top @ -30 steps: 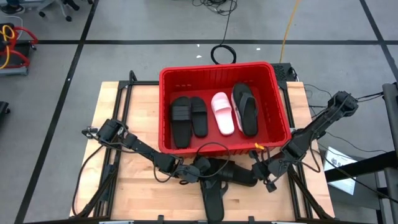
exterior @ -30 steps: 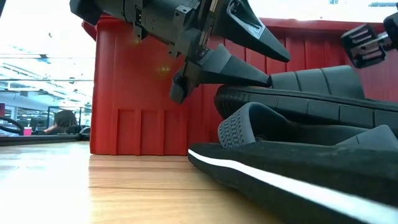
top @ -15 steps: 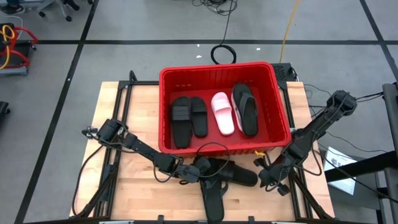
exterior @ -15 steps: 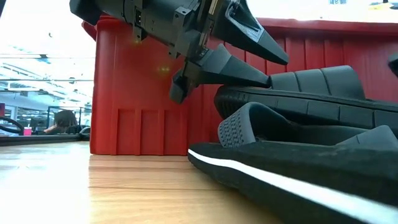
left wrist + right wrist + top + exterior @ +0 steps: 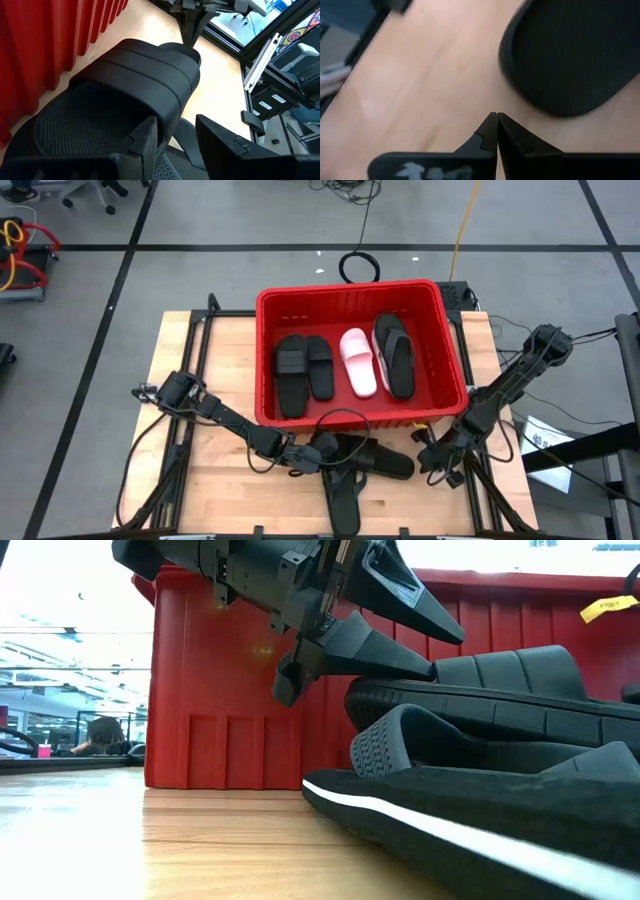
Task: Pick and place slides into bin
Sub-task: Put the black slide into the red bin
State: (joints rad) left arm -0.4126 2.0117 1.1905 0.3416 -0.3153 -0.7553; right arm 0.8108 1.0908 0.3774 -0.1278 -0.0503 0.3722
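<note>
The red bin [image 5: 350,288] stands at the table's middle and far part. It holds two black wide-strap slides [image 5: 303,367], a pale pink slide [image 5: 358,362] and black flip-flops [image 5: 393,353]. On the table before the bin lies a black wide-strap slide [image 5: 385,460], partly on a second one [image 5: 400,740]. That second one reaches nearer the front edge. My left gripper [image 5: 318,455] is open at the wide-strap slide's left end, with the strap [image 5: 145,75] just ahead of its fingers. My right gripper [image 5: 428,462] is shut and empty above the wood, right of that slide. My left gripper comes level from the table's left, with its lower finger [image 5: 400,660] at the near edge of the slide's wide strap [image 5: 470,675]. I cannot tell whether it touches the strap. The slide rests on the slide beneath it.
The bin's front wall [image 5: 220,690] rises right behind the slides. Bare wood lies left of the slides [image 5: 220,480]. Cables and floor surround the table.
My right gripper has drawn away from the slides toward the table's near right corner and has left the low view. The left gripper and the slides have stayed where they were.
</note>
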